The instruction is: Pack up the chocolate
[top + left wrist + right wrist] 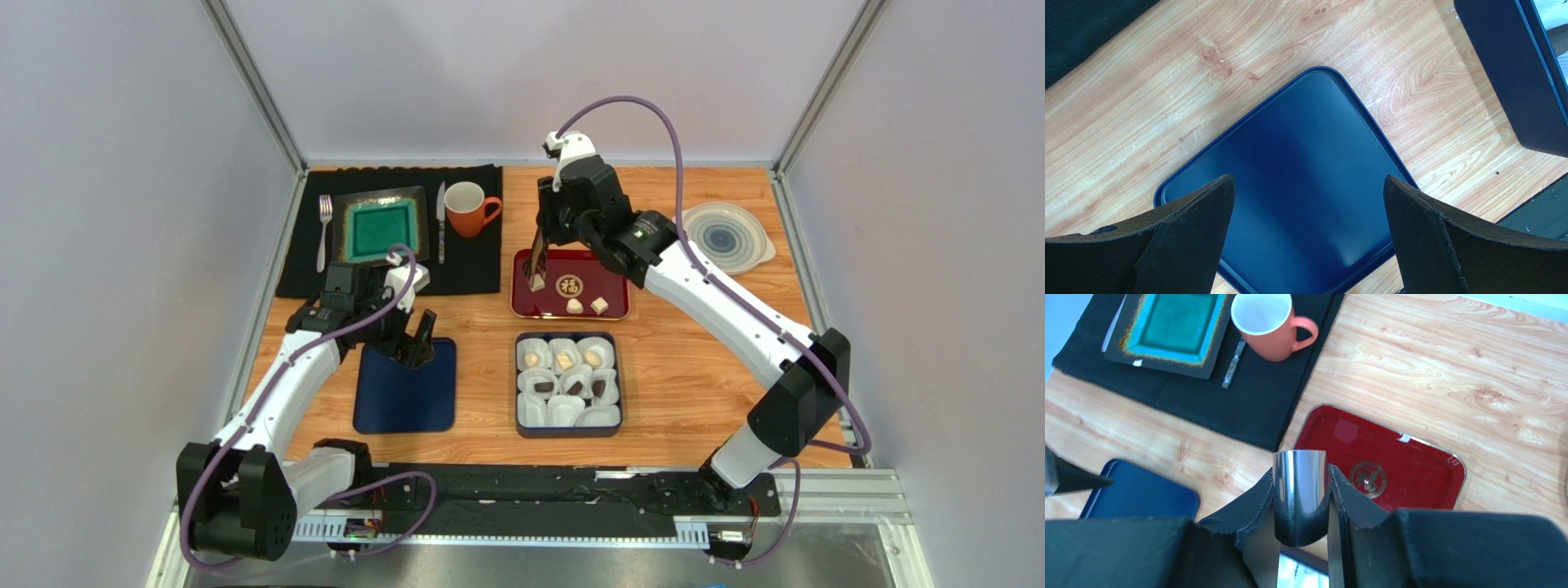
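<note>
nearest, the left gripper hangs over a dark blue lid with its claw spread wide, touching nothing. at 3 o'clock from the lid, a dark blue tin lined with white paper cups holds dark and cream chocolate. at 12 o'clock from the tin, a red tray carries two more cream pieces along its near edge. the right gripper is above the tray's 9 o'clock side, clamped on metal tongs. farthest, at 10 o'clock, an orange mug stands on a black mat.
</note>
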Robot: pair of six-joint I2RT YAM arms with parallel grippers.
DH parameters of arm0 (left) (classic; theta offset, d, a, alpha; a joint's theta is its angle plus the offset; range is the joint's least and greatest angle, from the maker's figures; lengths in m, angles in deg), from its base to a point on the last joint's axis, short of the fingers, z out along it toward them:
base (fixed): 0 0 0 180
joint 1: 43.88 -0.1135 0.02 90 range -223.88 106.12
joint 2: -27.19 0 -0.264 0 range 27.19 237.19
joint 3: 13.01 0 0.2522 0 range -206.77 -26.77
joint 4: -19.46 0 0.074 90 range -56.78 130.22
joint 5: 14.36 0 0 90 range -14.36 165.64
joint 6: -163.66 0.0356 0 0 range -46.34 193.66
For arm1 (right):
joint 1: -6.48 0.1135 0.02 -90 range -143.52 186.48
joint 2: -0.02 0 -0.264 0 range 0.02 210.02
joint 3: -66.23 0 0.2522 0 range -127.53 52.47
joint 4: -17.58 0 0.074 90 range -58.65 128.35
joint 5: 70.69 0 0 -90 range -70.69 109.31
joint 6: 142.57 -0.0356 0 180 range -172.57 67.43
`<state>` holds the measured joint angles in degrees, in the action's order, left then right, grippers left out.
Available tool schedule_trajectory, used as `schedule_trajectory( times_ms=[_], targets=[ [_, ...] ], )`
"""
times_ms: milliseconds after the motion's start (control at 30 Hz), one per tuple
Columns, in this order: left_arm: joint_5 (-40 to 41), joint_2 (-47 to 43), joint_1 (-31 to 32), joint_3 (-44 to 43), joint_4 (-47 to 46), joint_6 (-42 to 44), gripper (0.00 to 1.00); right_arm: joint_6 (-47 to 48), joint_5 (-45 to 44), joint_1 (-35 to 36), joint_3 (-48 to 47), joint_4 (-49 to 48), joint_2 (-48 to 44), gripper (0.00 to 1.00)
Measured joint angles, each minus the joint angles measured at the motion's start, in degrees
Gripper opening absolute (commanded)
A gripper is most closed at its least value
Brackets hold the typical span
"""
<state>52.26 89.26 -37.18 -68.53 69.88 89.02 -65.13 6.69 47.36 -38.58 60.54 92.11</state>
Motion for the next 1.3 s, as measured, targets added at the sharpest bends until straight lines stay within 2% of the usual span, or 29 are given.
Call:
schedule_trajectory(
  times_ms=[167, 600, 933, 1300],
  targets=[
    [-0.02, 0.02, 0.00, 0.00, 0.00, 0.00, 0.99, 0.37, 0.31, 2.47, 3.17, 1.95, -5.60, 0.12],
    [0.57, 0.48, 0.00, 0.00, -0.04, -0.02, 0.99, -1.88, -1.60, 16.15, 13.20, 9.22, -25.62, 0.12],
    [0.57, 0.63, 0.00, 0.00, -0.09, -0.11, 0.99, -6.08, -5.33, 25.99, 15.30, 14.08, -26.77, 0.12],
    [0.55, 0.63, 0.00, 0.00, -0.07, -0.13, 0.99, -7.85, -7.54, 28.85, 16.28, 14.29, -26.40, 0.16]
  ],
)
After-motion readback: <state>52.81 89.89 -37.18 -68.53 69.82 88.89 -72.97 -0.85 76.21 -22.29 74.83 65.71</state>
